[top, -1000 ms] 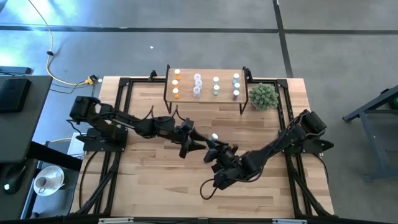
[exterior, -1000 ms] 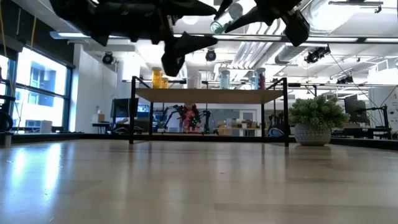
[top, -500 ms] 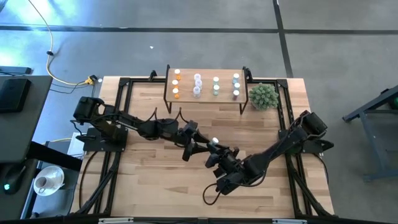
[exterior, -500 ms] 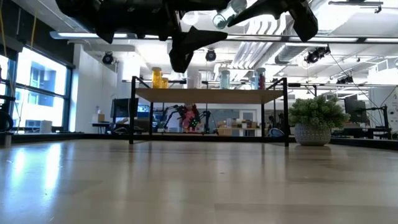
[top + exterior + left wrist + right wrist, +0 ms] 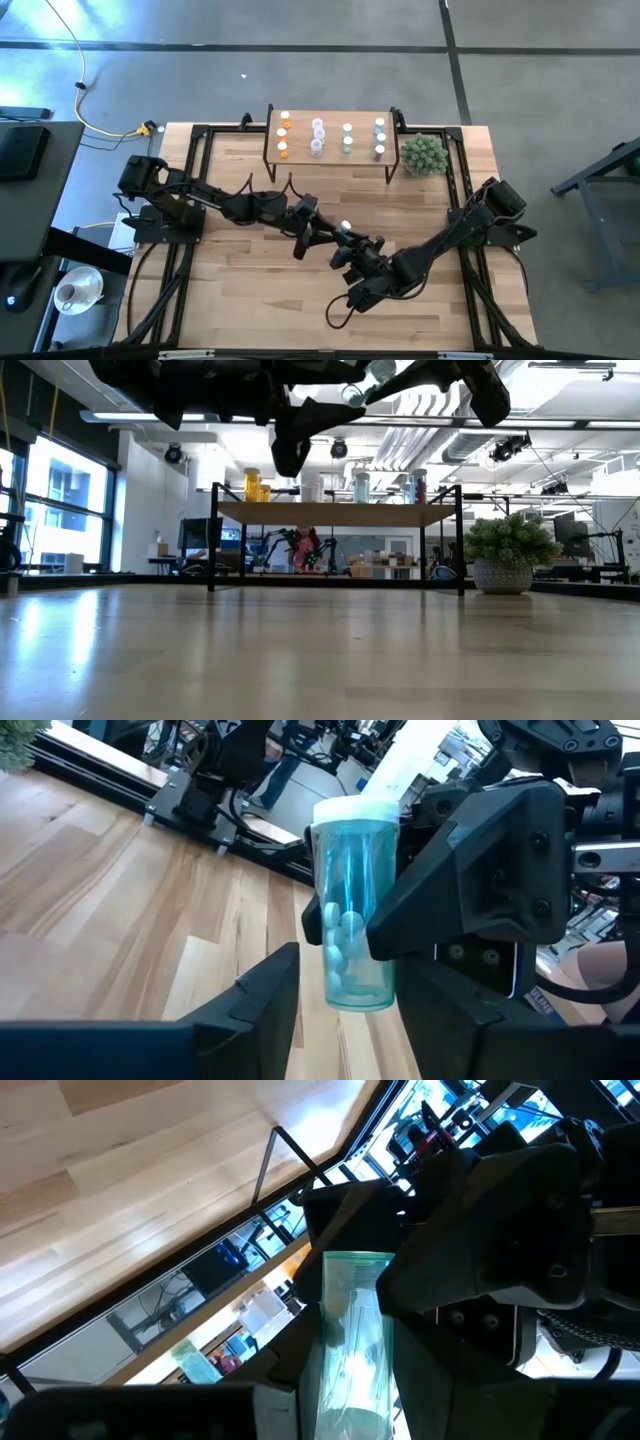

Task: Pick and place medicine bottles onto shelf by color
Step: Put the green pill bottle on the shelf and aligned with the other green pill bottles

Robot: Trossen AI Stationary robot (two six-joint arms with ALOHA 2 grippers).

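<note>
High view: the two dark arms meet above the middle of the light wooden tabletop [image 5: 250,300], where the right gripper [image 5: 345,238] pinches a small translucent blue-green medicine bottle with a white cap [image 5: 352,910], white pills visible inside. No label or writing can be read on it. The left gripper [image 5: 345,990] has its fingers on either side of the same bottle, close to its sides; I cannot tell whether they touch it. At the far edge stands the low light-wood shelf on black legs [image 5: 330,160], carrying rows of tiny orange, pale, green and blue bottles. A spiky green potted plant [image 5: 423,154] sits just beside the shelf.
</note>
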